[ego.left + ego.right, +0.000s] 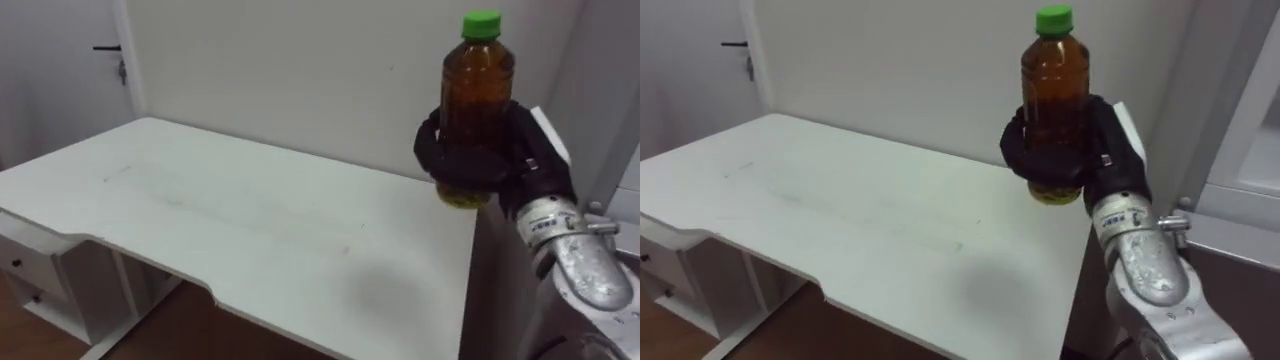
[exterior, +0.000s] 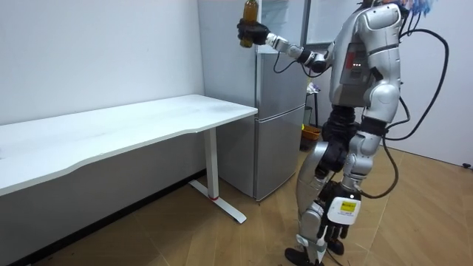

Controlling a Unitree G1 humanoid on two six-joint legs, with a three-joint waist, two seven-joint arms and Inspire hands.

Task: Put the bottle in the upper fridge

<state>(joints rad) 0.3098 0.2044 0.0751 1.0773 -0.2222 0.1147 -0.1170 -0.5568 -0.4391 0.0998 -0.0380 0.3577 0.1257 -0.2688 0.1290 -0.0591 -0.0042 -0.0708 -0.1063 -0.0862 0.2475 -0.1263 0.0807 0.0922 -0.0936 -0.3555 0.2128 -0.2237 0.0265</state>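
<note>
The right arm is stretched forward and raised from the lower right of the left eye view, its silver forearm slanting up to the black right hand [image 1: 535,155]. The hand's fingers are wrapped tightly round the lower body of the amber, clear plastic bottle with a green screw cap [image 1: 478,85]. The bottle is held upright, its long axis vertical and its cap on top. It is seen in the upper right of the frame, in the air above the far right end of the white rectangular counter [image 1: 200,210]. In the room view it is held high at the top centre, before the upper part of the tall grey fridge [image 2: 281,125]. The left hand [image 2: 336,225] hangs low by the legs; it is open.
</note>
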